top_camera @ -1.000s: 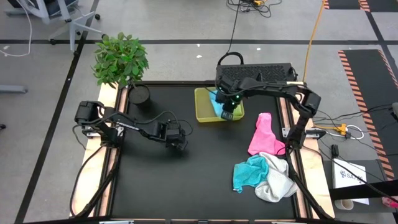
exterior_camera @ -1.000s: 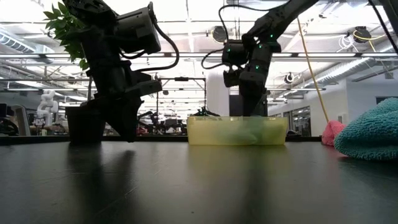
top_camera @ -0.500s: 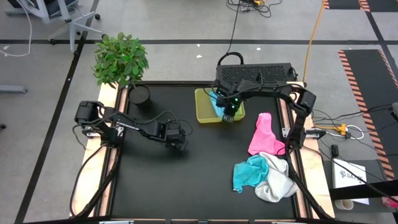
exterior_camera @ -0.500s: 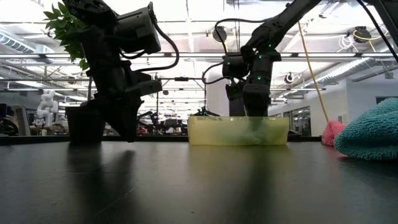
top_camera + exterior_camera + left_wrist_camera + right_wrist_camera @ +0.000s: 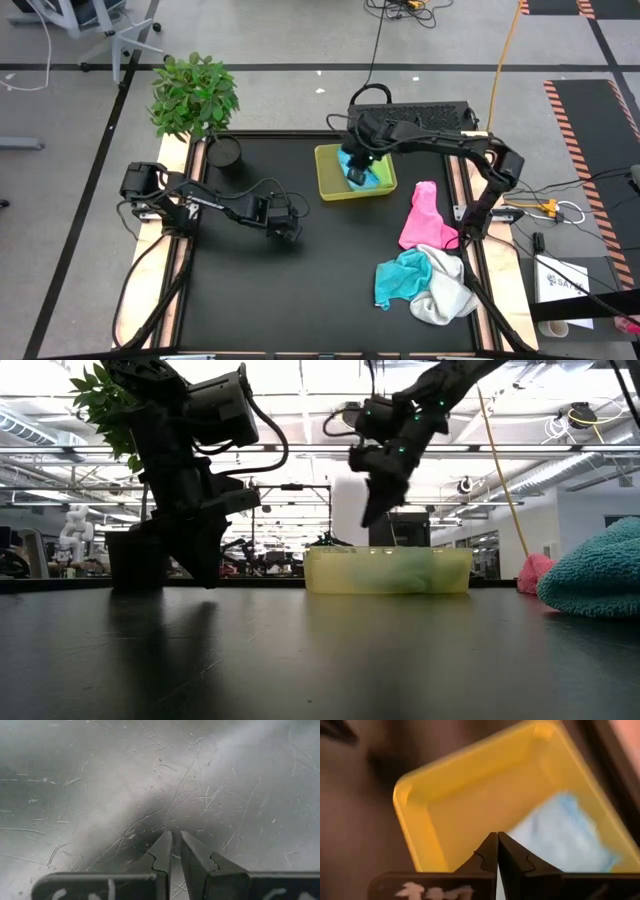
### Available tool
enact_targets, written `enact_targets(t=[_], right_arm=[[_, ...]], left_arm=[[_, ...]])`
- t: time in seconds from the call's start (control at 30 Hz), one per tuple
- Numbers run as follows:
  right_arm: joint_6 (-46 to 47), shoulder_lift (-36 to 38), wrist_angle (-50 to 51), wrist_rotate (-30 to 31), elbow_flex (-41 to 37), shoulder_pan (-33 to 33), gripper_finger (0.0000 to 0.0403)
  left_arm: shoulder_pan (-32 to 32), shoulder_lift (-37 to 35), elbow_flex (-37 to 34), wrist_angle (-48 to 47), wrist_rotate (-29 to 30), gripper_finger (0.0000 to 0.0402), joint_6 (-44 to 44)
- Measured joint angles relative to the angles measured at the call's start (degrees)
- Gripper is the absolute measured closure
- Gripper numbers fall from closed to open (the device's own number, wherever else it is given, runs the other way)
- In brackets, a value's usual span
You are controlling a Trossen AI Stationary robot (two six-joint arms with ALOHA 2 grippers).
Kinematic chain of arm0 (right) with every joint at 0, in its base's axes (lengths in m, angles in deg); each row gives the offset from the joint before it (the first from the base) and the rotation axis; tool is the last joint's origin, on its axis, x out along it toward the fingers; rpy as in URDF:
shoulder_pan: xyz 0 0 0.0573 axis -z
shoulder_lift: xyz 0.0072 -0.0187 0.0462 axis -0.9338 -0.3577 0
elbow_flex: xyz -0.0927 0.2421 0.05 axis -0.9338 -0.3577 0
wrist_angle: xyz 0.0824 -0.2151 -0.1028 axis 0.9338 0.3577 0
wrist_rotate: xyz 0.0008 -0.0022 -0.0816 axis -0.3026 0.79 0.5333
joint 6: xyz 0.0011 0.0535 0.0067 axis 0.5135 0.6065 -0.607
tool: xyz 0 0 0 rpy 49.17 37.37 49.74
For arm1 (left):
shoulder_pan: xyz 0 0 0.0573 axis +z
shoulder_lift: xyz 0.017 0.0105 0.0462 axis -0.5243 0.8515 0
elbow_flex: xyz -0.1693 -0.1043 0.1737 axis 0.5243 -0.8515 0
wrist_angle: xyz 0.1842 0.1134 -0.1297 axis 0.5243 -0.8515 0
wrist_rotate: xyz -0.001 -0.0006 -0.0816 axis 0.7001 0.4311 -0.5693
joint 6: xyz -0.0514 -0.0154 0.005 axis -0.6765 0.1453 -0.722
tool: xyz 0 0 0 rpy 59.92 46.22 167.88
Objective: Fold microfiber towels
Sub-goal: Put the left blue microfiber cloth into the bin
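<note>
A light blue towel (image 5: 372, 181) lies folded in the yellow-green tray (image 5: 330, 180) at the table's far middle. My right gripper (image 5: 368, 516) hangs shut above the tray, clear of the towel (image 5: 560, 837). A pink towel (image 5: 420, 215) lies at the right, with teal (image 5: 402, 276) and white (image 5: 446, 296) towels heaped near the right front. My left gripper (image 5: 288, 230) points down over bare table at left of centre. Its fingers (image 5: 175, 837) are all but shut, with only a slit between them and nothing in it.
A potted plant (image 5: 195, 95) and its dark pot (image 5: 225, 152) stand at the far left corner. A black box (image 5: 415, 118) sits behind the tray. The dark tabletop (image 5: 330, 290) between the arms and toward the near edge is bare.
My right gripper dipped down into the tray, then rose clear above it and tipped, staying shut and carrying nothing. The light blue towel stays in the tray.
</note>
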Motion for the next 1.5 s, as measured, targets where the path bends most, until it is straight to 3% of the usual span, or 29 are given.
enact_targets(t=[0.2, 0.5, 0.73, 0.9, 1.27, 1.5], right_arm=[[1.08, -5.04, -9.70, -0.03, 0.01, 0.00, 0.0403], [2.63, -13.80, -14.48, 0.47, 0.00, 0.21, 0.0403], [-0.51, -13.02, -7.90, 10.96, -0.02, 1.66, 0.0403], [-2.07, -10.59, -3.37, 15.14, 0.00, 3.65, 0.0403], [-0.25, -5.51, -3.86, 5.30, 0.00, 4.49, 0.0403], [0.38, -1.05, 6.86, 4.41, 0.00, 3.54, 0.0403]], left_arm=[[0.00, 0.00, 0.00, -0.02, 0.00, 0.0366, 0.41], [0.00, 0.00, 0.00, 0.00, 0.00, 0.0366, -0.13], [0.00, 0.00, 0.00, 0.00, -0.02, 0.0366, -0.33], [0.00, 0.00, 0.00, -0.02, -0.02, 0.0366, -0.19], [0.00, 0.00, 0.00, -0.02, 0.00, 0.0366, -0.08], [0.00, 0.00, 0.00, -0.02, 0.00, 0.0366, -0.10]])
